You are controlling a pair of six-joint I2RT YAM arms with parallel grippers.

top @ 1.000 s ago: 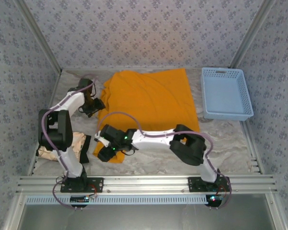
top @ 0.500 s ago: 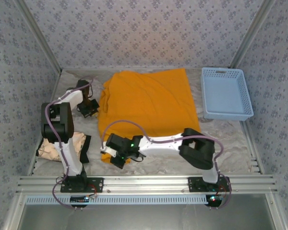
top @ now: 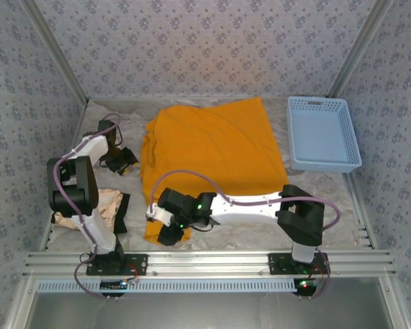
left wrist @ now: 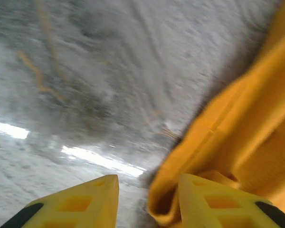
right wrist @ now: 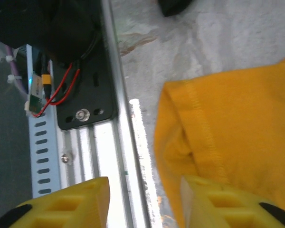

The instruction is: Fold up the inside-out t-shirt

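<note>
Lining up on the t-shirt point(top: 212, 144) edge.
Your left gripper point(left wrist: 147, 190) and right gripper point(right wrist: 145, 190) gape empty; next, pinch at 9 and 7 o'clock.

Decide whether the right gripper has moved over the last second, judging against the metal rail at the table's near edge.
Yes. The right gripper has drawn closer to the metal rail, toward the near edge.
</note>
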